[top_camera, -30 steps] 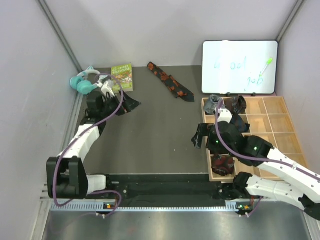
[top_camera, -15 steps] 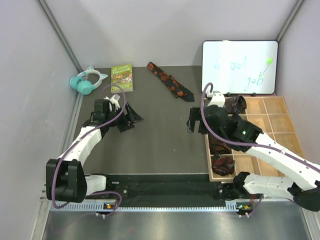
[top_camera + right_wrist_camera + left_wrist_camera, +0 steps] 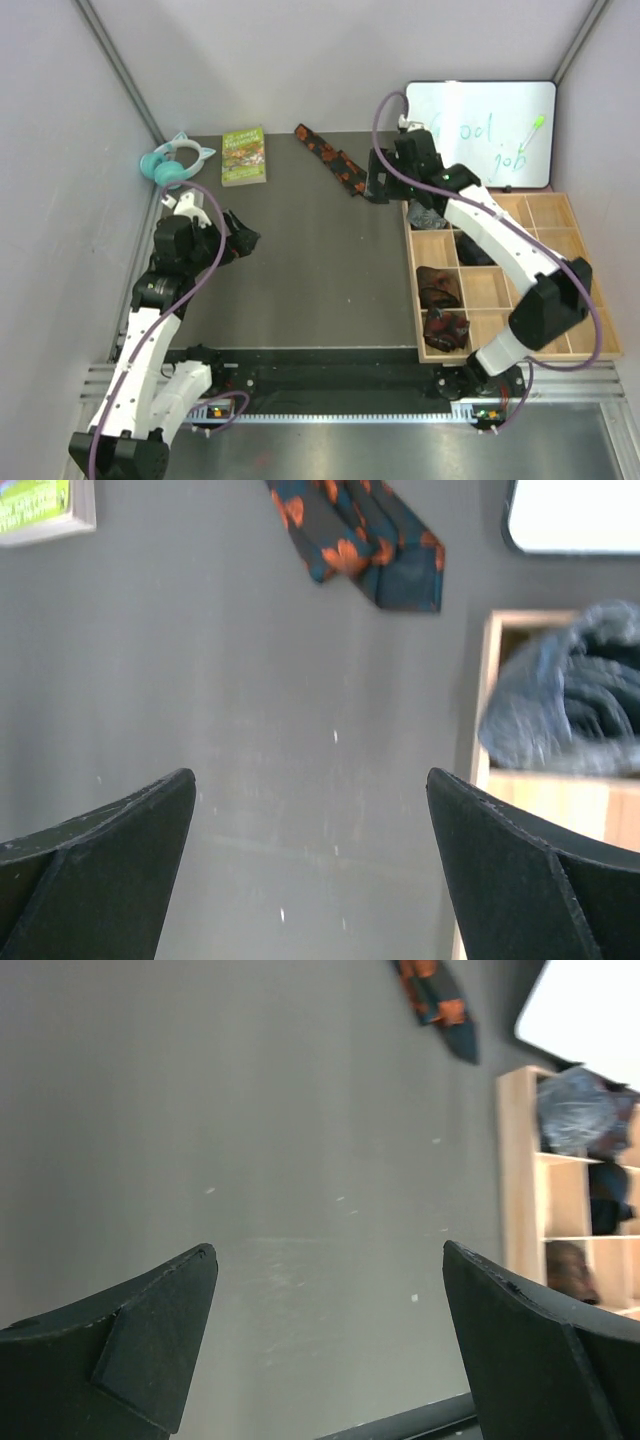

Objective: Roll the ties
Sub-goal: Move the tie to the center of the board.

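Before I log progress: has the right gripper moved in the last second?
Yes: the right gripper went from the tray rim back toward the whiteboard.

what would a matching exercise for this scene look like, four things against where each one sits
Things:
1. patterned tie
2. grey roll
3. maroon roll
4. teal headphones

Places:
A. near left corner compartment of the tray
B. unrolled, flat on the table
C. far left corner of the table
D. far left corner compartment of the tray

Pairs: 1-B, 2-D, 3-A, 4-C
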Available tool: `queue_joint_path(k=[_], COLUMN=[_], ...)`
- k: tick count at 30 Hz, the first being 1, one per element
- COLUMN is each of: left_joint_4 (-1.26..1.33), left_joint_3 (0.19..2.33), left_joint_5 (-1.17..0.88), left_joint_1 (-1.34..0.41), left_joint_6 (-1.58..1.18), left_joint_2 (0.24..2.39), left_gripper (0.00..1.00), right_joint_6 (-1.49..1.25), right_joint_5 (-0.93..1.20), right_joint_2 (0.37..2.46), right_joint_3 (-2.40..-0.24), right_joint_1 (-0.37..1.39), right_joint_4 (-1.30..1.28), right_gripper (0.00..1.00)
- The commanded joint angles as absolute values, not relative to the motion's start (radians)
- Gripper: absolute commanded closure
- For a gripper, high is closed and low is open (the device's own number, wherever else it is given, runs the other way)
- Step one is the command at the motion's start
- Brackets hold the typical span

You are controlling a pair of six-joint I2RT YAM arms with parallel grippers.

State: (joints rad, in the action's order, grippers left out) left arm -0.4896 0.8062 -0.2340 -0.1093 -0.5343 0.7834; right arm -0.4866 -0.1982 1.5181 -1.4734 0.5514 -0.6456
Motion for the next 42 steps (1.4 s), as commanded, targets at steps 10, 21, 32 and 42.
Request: queue_joint_path(k=[10,21,32,42], left_joint_4=[-0.626,-0.635,-0.641,-0.643], left_joint_3=[0.752,0.758,0.765,0.767], left_joint_5=[-0.008,0.006,0.005,0.006], left_joint_1=[-0.110,-0.110,-0.109,-0.109], left_joint_6=[-0.429,-0.434,-0.433,-0.433], left_joint_2=[0.615,0.657,0.695,0.698], left_gripper=[0.02,0.06,0.06,0.06], right_joint_6=[-0.414,-0.407,-0.451,-0.502], right_joint_5=[-0.069,-0.029,0.035,0.072], right_joint_2=[2.011,2.333,2.488,2.543], right_joint_3=[-1.911,-2.204,-2.261,-2.270], right_joint_1=[0.428,0.365,0.325,0.322], right_joint_4=[-0.558,-0.538,-0.474,-0.511], right_gripper=[0.02,0.01,0.01,0.05])
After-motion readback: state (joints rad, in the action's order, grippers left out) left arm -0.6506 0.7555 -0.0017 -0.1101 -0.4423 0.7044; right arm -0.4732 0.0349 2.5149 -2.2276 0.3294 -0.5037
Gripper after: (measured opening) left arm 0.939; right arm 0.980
